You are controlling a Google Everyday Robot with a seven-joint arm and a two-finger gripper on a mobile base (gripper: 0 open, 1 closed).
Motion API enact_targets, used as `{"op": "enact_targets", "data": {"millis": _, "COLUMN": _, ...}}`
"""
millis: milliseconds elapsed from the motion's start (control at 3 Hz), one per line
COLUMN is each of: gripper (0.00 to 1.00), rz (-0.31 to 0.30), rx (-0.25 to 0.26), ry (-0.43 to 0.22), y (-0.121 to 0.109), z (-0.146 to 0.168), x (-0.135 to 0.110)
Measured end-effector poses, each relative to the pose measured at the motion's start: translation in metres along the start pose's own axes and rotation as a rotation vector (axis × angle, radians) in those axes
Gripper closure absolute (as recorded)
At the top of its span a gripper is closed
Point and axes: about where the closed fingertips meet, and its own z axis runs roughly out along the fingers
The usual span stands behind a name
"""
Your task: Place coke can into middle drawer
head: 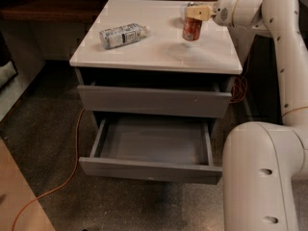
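Note:
The coke can (192,29), red-orange with a silver top, hangs upright just above the right rear of the white cabinet top (154,57), with its shadow on the surface below it. My gripper (198,12) reaches in from the right and is shut on the can's top. Below the top drawer (154,101) the middle drawer (154,170) is pulled far out toward the camera. Its grey inside holds nothing.
A clear plastic bottle (122,35) lies on its side on the left of the cabinet top. My white arm and body (264,177) fill the right side, close to the open drawer's right corner. An orange cable (72,162) runs across the floor at the left.

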Motion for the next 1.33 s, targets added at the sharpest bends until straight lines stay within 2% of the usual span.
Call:
{"op": "enact_targets", "data": {"millis": 333, "gripper": 1.00, "rz": 0.007, "rx": -0.094, "ry": -0.034, "y": 0.027, "z": -0.015, "x": -0.012}}
{"op": "enact_targets", "data": {"millis": 667, "gripper": 1.00, "rz": 0.017, "rx": -0.197, "ry": -0.025, "y": 0.067, "z": -0.041, "x": -0.016}}
{"op": "enact_targets", "data": {"millis": 1000, "gripper": 1.00, "rz": 0.029, "rx": -0.242, "ry": -0.004, "y": 0.095, "z": -0.056, "x": -0.007}}
{"op": "enact_targets", "data": {"millis": 1333, "gripper": 1.00, "rz": 0.016, "rx": -0.283, "ry": 0.022, "y": 0.127, "z": -0.071, "x": 0.006}}
